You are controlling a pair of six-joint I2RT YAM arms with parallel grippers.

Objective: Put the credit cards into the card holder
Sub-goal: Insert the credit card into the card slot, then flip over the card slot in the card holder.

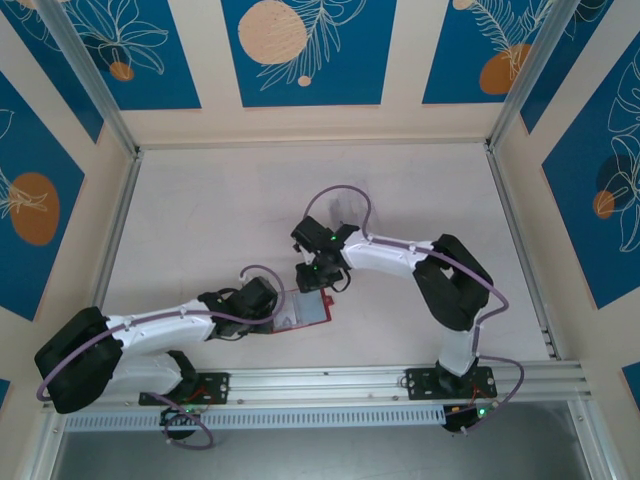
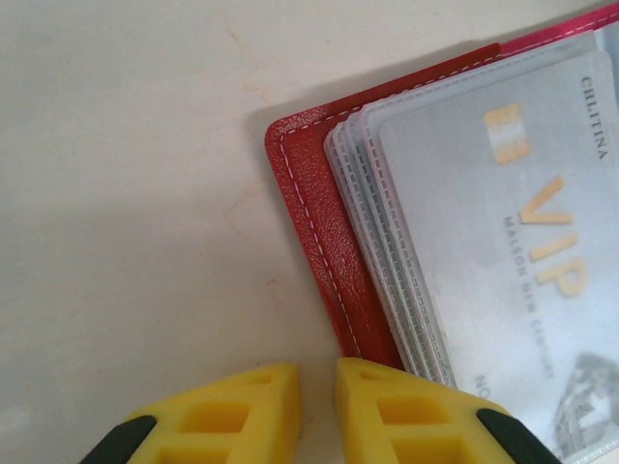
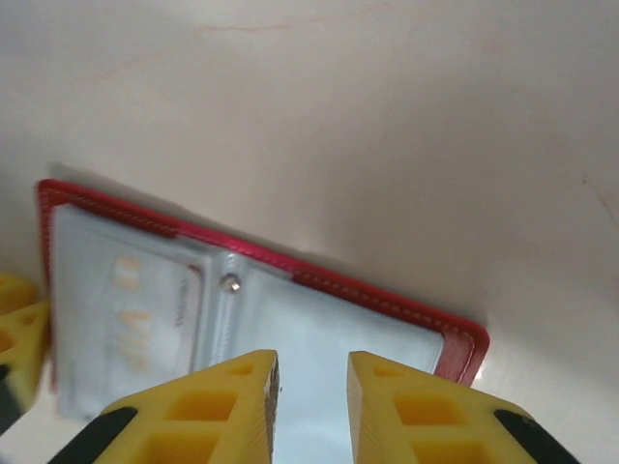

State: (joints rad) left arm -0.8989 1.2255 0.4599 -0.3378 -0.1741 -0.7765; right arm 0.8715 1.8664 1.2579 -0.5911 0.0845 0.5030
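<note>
Card holder point(image 1: 306, 310) lies opened flat on the table point(image 1: 220, 200), near the front edge and between your two arms. Its cover is dark red and grained like leather, with a line of pale stitching just inside the rim. The corner in the left wrist view point(image 2: 309, 222) is rounded.

Inside, you see a fanned stack of clear plastic sleeves point(image 2: 372, 251), their edges stepped one behind the next. The top sleeve holds a pale silver-grey credit card point(image 2: 522, 242) with a gold chip and "VIP" in gold letters. The smaller print is partly out of frame.

From the right wrist view the card holder point(image 3: 387, 300) runs on a slant, and the same card point(image 3: 135, 319) shows faintly through the plastic at the left end. A small metal stud point(image 3: 230, 283) sits beside it on the fold.

Left gripper point(image 2: 317, 372) is at the card holder's left edge. Its jaws are narrowly parted with bare table in the gap, and one yellow fingertip point(image 2: 387, 387) touches the red rim.

Right gripper point(image 3: 312, 362) hovers over the right half. Its jaws are parted and grasp nothing, and clear sleeve shows between them. Seen from above, the right gripper point(image 1: 318, 283) and left gripper point(image 1: 276, 308) flank the card holder closely.
</note>
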